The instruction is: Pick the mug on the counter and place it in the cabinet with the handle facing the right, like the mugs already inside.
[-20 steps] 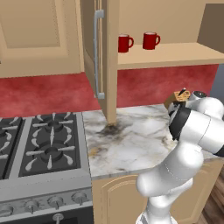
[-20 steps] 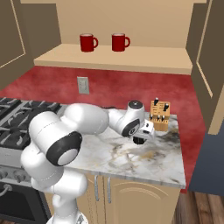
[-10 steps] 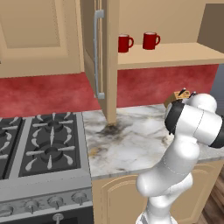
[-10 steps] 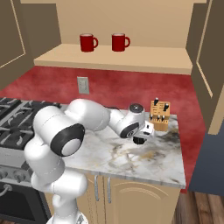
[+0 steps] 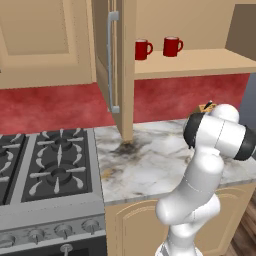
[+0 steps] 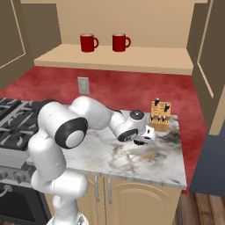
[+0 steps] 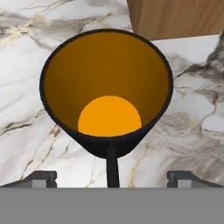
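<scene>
The mug (image 7: 107,83), black with an orange-yellow inside, stands upright on the marble counter (image 7: 26,65) straight below my hand. Its thin black handle (image 7: 112,164) points back toward the hand, between the two fingertips. My gripper (image 7: 112,177) is open, with one tip on each side of the mug and neither touching it. From the right base view, the gripper (image 6: 141,139) hangs low over the counter (image 6: 132,160) beside the knife block. The cabinet (image 5: 190,62) stands open above, its door (image 5: 122,65) with the silver bar swung out to the left.
Two red mugs (image 6: 88,42) (image 6: 121,42) stand on the cabinet shelf (image 6: 145,63), handles to the right. A wooden knife block (image 6: 160,116) sits just behind the mug, close to my hand. The black gas stove (image 5: 45,165) lies left of the counter.
The arm's elbow has swung while the hand stays low over the counter by the knife block. The jaws remain open.
</scene>
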You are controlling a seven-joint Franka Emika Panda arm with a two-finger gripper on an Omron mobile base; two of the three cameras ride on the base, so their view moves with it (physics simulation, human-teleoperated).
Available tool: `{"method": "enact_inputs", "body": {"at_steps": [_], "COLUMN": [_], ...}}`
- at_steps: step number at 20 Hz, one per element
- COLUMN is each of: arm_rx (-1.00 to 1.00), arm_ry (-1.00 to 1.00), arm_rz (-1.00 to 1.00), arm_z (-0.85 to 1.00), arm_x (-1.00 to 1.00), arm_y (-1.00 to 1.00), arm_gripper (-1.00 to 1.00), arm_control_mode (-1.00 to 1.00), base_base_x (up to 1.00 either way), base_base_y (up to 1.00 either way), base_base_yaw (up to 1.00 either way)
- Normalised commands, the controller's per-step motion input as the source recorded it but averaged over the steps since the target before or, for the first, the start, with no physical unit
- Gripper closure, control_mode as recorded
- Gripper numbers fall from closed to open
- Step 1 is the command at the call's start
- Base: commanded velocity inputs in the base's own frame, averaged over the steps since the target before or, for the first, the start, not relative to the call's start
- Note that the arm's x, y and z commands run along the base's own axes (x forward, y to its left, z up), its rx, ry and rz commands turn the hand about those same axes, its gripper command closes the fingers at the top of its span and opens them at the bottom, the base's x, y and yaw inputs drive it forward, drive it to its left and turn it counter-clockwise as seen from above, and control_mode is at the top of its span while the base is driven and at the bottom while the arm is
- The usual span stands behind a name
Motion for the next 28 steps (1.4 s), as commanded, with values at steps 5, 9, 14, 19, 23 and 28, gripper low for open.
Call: {"method": "enact_inputs", "body": {"at_steps": [5,9,14,19,23,28], "arm_rx": [0.00,0.00,0.00,0.00,0.00,0.00], "arm_ry": [0.00,0.00,0.00,-0.01,-0.05,-0.12], "arm_rz": [0.00,0.00,0.00,-0.01,0.00,0.00], "arm_z": [-0.12,-0.02,0.00,0.00,0.09,0.44], "arm_x": [0.02,0.01,0.01,0.00,-0.27,-0.38], "arm_y": [-0.11,-0.01,0.00,0.10,0.22,0.28], "arm_gripper": [1.00,1.00,1.00,1.00,1.00,1.00], "arm_control_mode": [-1.00,-1.00,-1.00,-1.00,-1.00,-1.00], "base_base_x": [0.00,0.00,0.00,0.00,0.00,0.00], "base_base_y": [0.00,0.00,0.00,0.00,0.00,0.00], "base_base_yaw": [0.00,0.00,0.00,0.00,0.00,0.00]}}
